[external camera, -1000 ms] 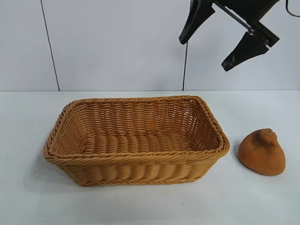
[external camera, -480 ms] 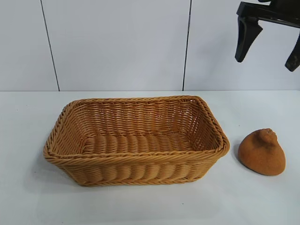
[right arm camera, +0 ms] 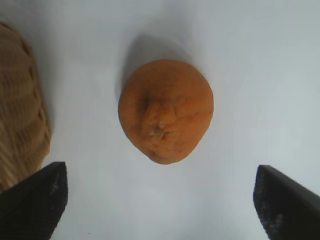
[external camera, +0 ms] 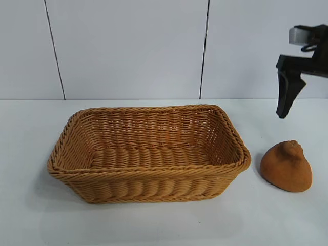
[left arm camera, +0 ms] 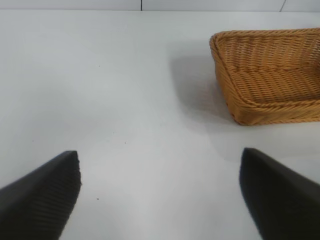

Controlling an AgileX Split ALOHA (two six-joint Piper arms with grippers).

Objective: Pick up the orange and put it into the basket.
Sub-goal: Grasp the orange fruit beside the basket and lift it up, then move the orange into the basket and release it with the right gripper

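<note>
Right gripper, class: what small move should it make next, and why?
Probably lower straight down. The right gripper hangs open above the orange, which sits untouched on the table beside the basket. In the wrist view the fruit lies slightly ahead of its fingers, so a small forward nudge may help too.

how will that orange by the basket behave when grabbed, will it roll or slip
The orange sits on a broad base with its knobby tip up, so it probably won't roll unless nudged hard. Its rough matte skin should resist slipping. The tapered top could let the open right end effector slide upward, so gripping low around the widest part seems safer.
</note>
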